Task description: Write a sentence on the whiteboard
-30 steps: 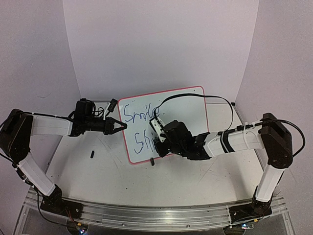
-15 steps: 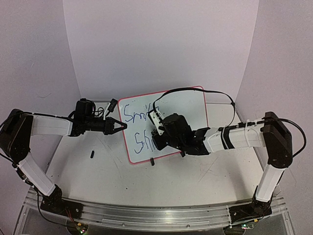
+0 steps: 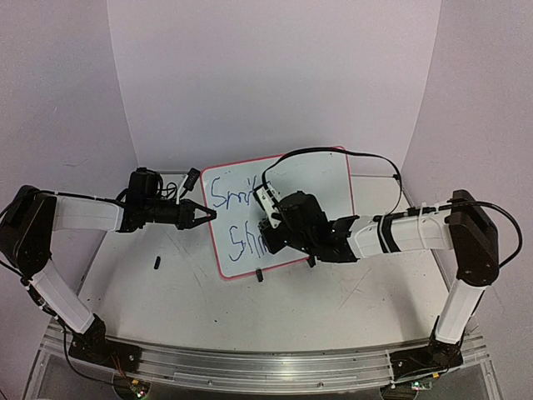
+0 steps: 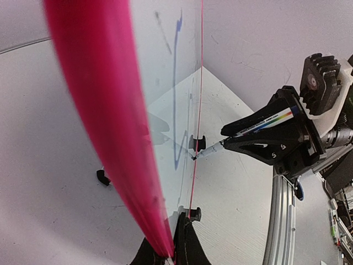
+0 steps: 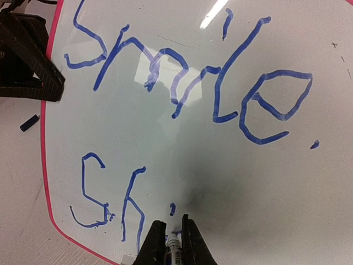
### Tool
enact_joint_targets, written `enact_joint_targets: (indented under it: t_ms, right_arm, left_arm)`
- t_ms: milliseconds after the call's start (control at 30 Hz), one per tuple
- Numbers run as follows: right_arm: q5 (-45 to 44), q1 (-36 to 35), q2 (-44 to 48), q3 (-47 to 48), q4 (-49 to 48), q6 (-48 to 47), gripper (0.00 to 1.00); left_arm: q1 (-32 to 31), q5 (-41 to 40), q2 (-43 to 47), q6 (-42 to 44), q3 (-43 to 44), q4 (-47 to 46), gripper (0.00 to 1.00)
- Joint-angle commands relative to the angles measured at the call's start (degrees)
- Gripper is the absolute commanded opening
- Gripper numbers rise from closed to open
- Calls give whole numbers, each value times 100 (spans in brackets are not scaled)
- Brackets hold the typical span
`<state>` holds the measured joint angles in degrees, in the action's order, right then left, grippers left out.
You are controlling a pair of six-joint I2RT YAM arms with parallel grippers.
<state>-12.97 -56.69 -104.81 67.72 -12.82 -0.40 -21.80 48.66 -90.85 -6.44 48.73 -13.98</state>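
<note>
The whiteboard [image 3: 321, 187], white with a thin red-pink frame, stands tilted at the table's centre. It reads "Smile" in blue, with "Sh" and a short stroke below. My left gripper [image 3: 208, 215] is shut on its left frame edge, and the left wrist view shows that clamp [image 4: 174, 248] on the pink frame [image 4: 99, 110]. My right gripper [image 3: 268, 240] is shut on a blue marker [image 5: 174, 247]. The marker's tip touches the board [image 5: 231, 165] just right of the "h". The left wrist view also shows the marker [image 4: 212, 149] against the board.
A small black piece [image 3: 157, 262] lies on the table left of the board. Black clip feet [image 3: 260, 274] sit under the board's lower edge. A black cable [image 3: 333, 153] arcs over the board's top. An aluminium rail [image 3: 250, 362] runs along the near edge.
My right gripper with the marker has shifted slightly up and to the right along the board's lower line. The left arm and the board have stayed still.
</note>
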Motion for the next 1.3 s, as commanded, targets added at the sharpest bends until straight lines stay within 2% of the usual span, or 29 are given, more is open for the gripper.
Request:
enact_joint_targets:
  t_ms: [0, 1100, 1267]
  right_arm:
    - [-507, 229, 175, -59, -186, -129, 0]
    - [-182, 135, 202, -809, -142, 558, 0]
    - [-39, 126, 634, -593, -146, 464, 0]
  left_arm:
    - [-79, -1153, -214, 635, -121, 602, 0]
    - [-90, -1166, -239, 635, -123, 614, 0]
    - [-87, -1166, -250, 635, -125, 611, 0]
